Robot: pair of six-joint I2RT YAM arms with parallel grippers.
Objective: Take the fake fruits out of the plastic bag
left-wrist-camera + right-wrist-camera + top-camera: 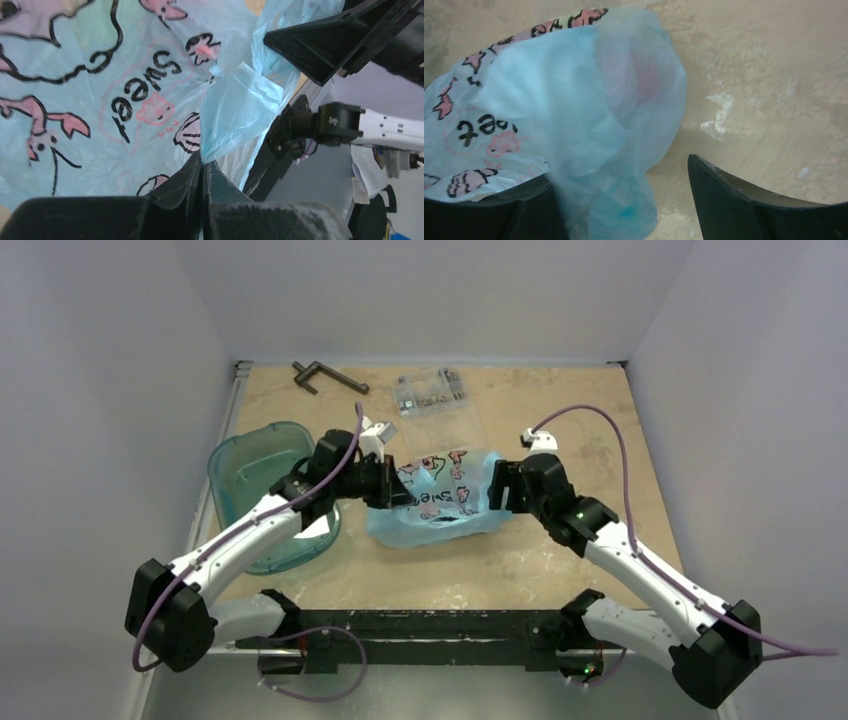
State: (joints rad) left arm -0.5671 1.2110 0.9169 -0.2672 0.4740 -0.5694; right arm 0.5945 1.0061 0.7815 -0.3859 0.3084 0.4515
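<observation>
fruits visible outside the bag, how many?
0. None show on the table; a reddish blur inside the bag may be one, the rest hidden.

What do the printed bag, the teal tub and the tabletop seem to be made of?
The bag: thin light-blue plastic film, translucent, slightly glossy; it crumples into soft folds. The tub: rigid teal plastic, translucent and smooth, with a moulded rounded rim. The tabletop: beige mottled surface, matte, perhaps stone-look laminate; the pictures leave that open.
</observation>
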